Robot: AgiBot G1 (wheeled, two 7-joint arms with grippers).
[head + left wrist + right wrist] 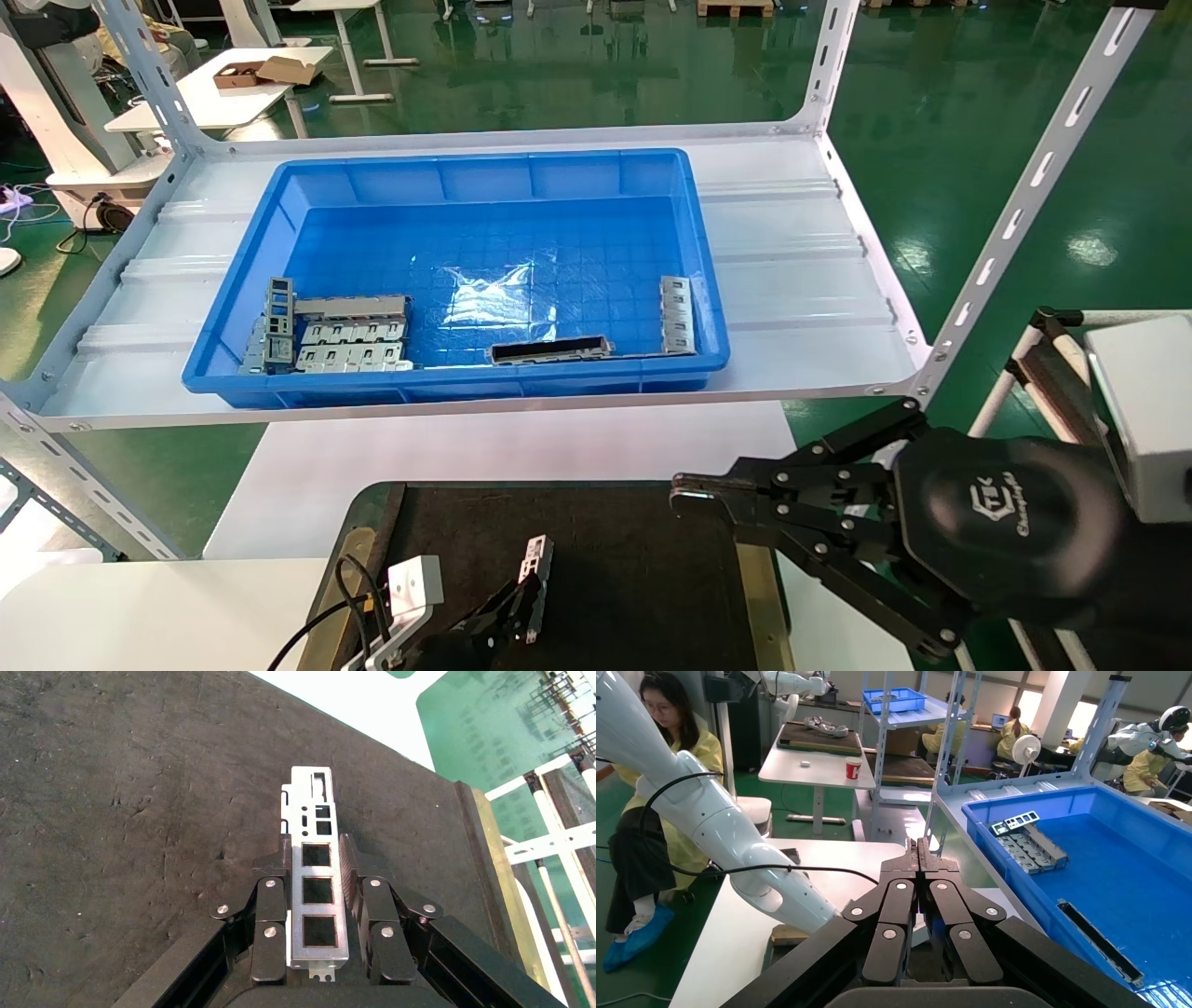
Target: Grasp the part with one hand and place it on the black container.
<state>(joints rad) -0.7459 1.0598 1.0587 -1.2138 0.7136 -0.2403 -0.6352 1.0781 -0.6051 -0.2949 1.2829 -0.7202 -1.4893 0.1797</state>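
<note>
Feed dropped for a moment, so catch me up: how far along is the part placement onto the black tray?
Done: the part is out of the blue bin, gripped in the left end effector. In hand: it is over the black container; whether it touches the surface cannot be told. Left: set it down and release. The right end effector is shut, empty, beside the tray.

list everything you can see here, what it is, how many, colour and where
part: 1, silver-grey, gripped over the black container
black container: 1, black-brown with brass rails, white table near the robot
blue bin: 1, blue, on the shelf
metal parts: several, grey and silver, cluster in the bin's near left; dark housing near front wall; tabbed strip at right wall
left gripper: black, shut on the part
right gripper: black, shut, empty, over the container's right edge
</note>
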